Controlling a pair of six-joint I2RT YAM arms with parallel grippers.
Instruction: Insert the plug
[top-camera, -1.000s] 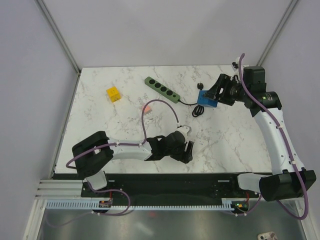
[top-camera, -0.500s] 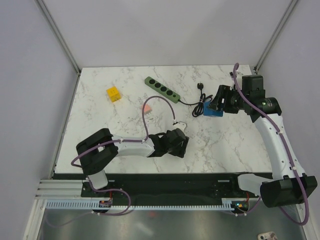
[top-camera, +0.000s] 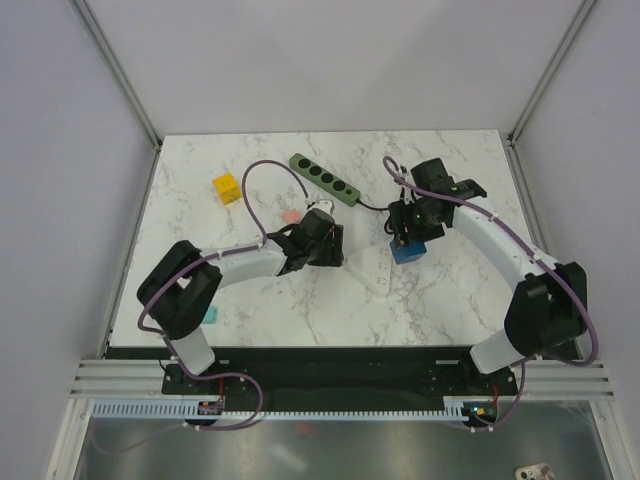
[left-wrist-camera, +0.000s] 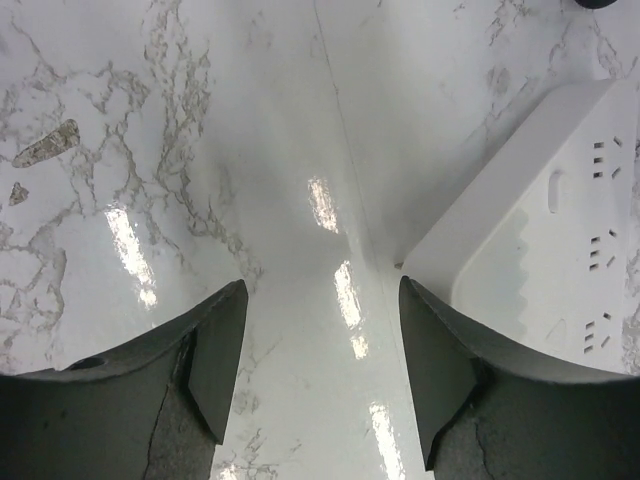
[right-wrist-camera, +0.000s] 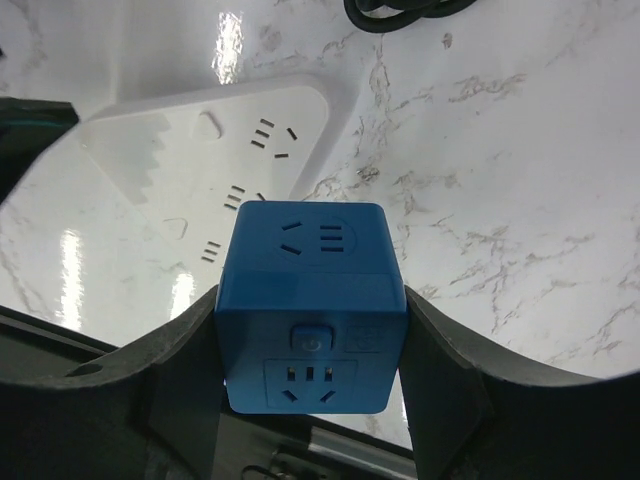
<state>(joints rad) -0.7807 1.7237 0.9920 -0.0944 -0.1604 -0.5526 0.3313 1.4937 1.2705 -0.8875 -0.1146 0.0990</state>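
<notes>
Blue cube adapter (right-wrist-camera: 310, 300): clamped in right gripper (right-wrist-camera: 312, 350), hanging at white power strip (right-wrist-camera: 215, 165) edge
Left gripper (left-wrist-camera: 320, 360): fingers apart, empty, beside strip's end
Tip: line up over one outlet, push straight down

No word, brand or number can be read anywhere. The blue socket cube (right-wrist-camera: 312, 300) carries one small round mark on the button of its near face, just above the lower socket holes, but it is too faint to make out. The white power strip (right-wrist-camera: 200, 170) just behind the cube shows only socket slots and plain raised shapes. The green power strip (top-camera: 324, 179) and the yellow block (top-camera: 227, 187), left of the cube in the top view, are too small to show any marking.
</notes>
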